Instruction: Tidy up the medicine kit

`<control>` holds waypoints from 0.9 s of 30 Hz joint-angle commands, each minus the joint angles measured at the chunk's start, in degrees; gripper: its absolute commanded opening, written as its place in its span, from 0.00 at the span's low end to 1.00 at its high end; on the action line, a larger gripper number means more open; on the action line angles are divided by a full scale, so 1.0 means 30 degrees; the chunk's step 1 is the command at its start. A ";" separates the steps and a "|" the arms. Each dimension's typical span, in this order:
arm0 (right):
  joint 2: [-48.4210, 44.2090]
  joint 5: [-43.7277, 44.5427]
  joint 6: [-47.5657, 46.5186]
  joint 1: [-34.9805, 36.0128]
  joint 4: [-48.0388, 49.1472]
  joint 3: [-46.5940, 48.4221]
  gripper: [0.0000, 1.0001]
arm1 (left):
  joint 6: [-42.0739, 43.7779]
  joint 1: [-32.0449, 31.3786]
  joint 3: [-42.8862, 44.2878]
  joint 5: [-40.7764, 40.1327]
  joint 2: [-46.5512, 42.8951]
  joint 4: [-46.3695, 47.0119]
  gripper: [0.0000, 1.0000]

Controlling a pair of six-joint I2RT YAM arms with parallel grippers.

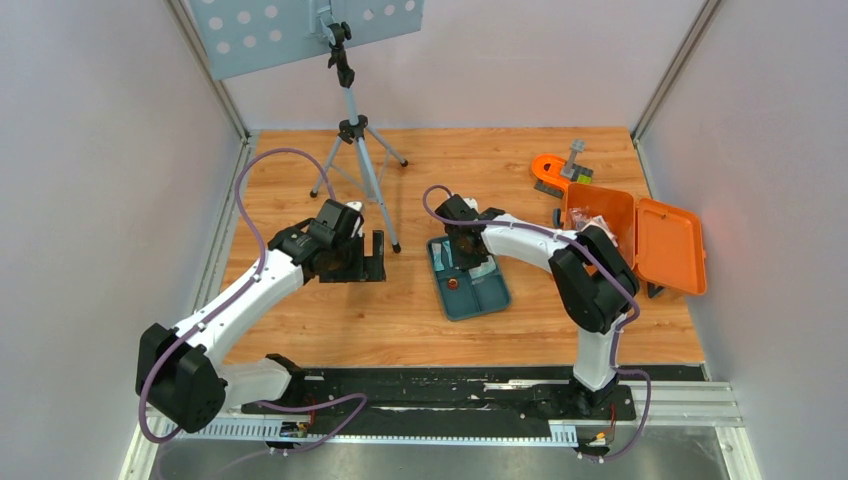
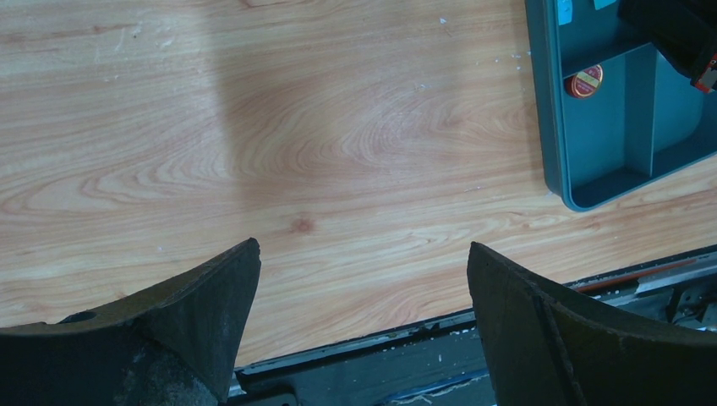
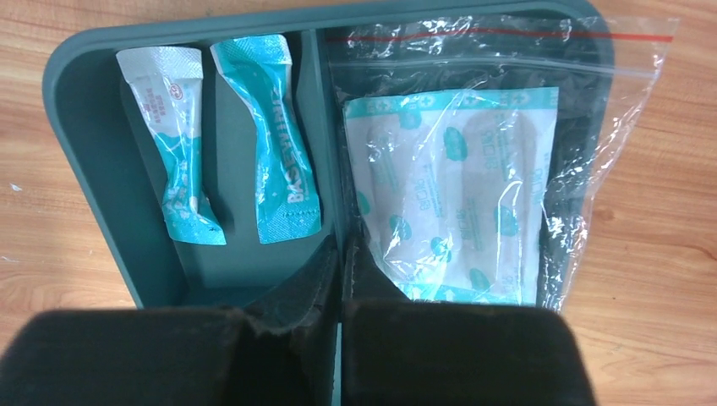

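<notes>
The medicine kit (image 1: pixel 665 245) lies open at the right, an orange box with its lid folded out. My right gripper (image 3: pixel 341 249) hangs over the far end of a dark teal divided tray (image 3: pixel 84 127), shut, its tips together right at the divider. A clear zip bag of plasters (image 3: pixel 457 186) lies in the right compartment, its edge draped over the rim. Whether the tips pinch its corner I cannot tell. Two teal-and-white sachets (image 3: pixel 173 144) lie in the left compartment. My left gripper (image 2: pixel 363 254) hovers wide open over bare wood, left of the tray (image 2: pixel 554 127).
A small round red-lidded item (image 2: pixel 584 81) sits in the near left compartment of the tray. A small orange curved piece with a grey part (image 1: pixel 548 170) lies behind the kit. A tripod (image 1: pixel 355 130) stands at the back left. Grey walls enclose the wooden table.
</notes>
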 commanded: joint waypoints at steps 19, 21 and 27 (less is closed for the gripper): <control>-0.3344 -0.0007 -0.0971 -0.0548 -0.1999 0.1722 0.00 | -0.0081 0.0070 -0.0038 -0.0244 -0.0331 0.0375 1.00; -0.3638 -0.0469 -0.1180 -0.0887 -0.2431 0.2103 0.00 | -0.0012 0.0068 0.0059 -0.0253 -0.0235 0.0348 1.00; -0.3780 -0.0934 -0.2117 -0.2190 -0.5014 0.4433 0.00 | 0.0136 0.0068 0.0251 -0.0258 -0.0190 0.0298 1.00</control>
